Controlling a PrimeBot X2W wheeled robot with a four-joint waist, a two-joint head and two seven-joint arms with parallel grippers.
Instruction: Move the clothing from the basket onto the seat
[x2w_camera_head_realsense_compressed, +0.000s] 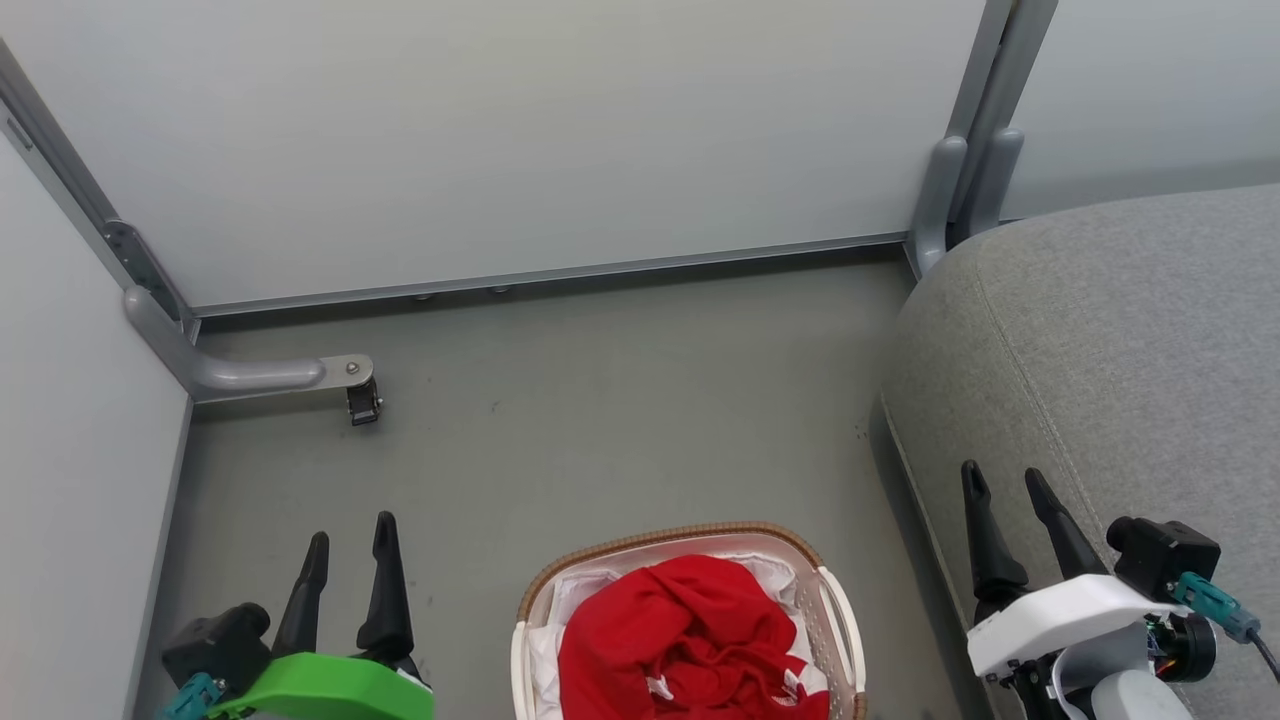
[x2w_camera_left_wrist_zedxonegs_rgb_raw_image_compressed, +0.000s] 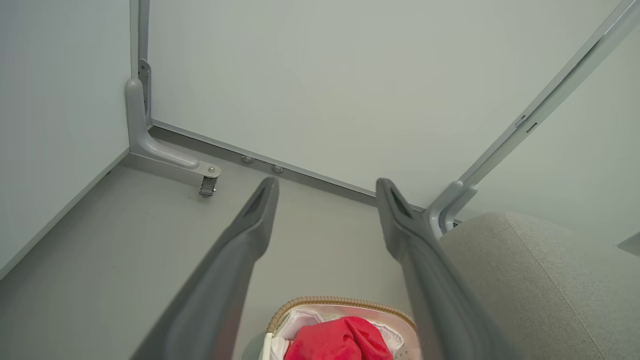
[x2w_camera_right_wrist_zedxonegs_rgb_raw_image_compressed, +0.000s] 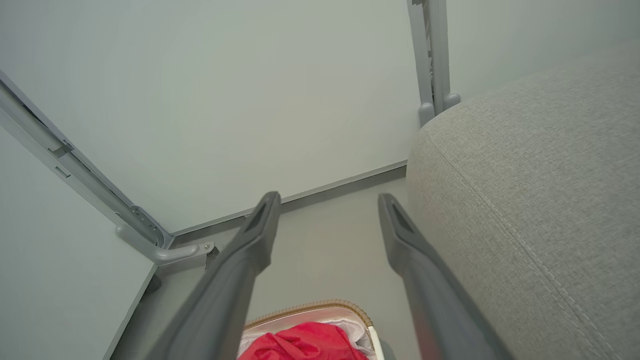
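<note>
As head cam adds clothing (x2w_camera_head_realsense_compressed: 690, 630) trim, L gripper (x2w_camera_head_realsense_compressed: 352, 530), R gripper (x2w_camera_head_realsense_compressed: 1000, 472) gape — empty.

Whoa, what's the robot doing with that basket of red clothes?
It looks ready to unload laundry. The red clothes sit bunched in the basket on the floor, right in front of the robot. The grey sofa, where they should go, stands to its right, with no clothes on the part in view. The left fingers and the right fingers are spread open and hold nothing, one on either side of the basket. Nothing is picked up yet.
</note>
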